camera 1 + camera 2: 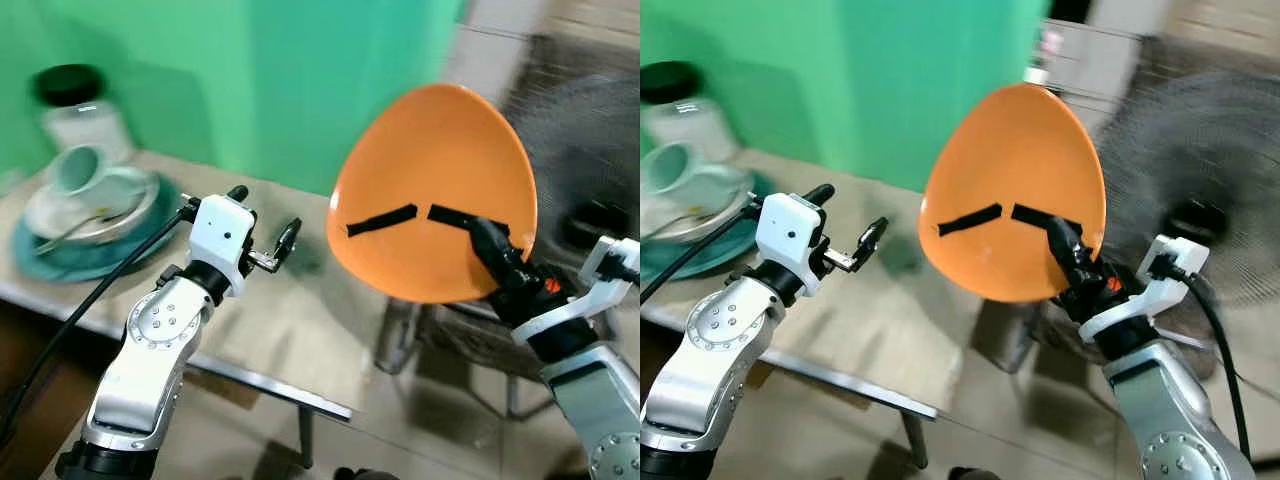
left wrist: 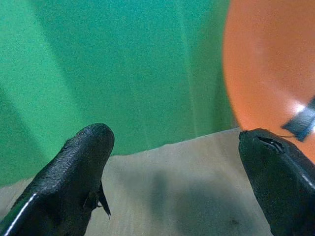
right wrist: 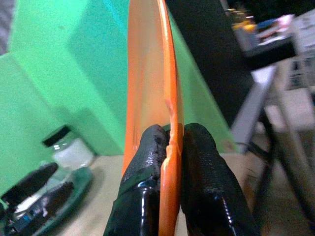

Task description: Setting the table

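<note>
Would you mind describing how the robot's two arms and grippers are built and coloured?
Both arms are silver with round bolted joints. Each wrist carries a white boxy housing fed by a black cable. The left gripper and right gripper each have two long black fingers; orange markings show at the right wrist.

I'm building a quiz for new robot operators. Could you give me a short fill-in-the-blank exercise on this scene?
1. The right gripper pinches the rim of an ____ plate.
2. The left gripper hangs over the table with its fingers ____.
3. The wall behind the table is ____.

Missing words: orange; open; green
</note>
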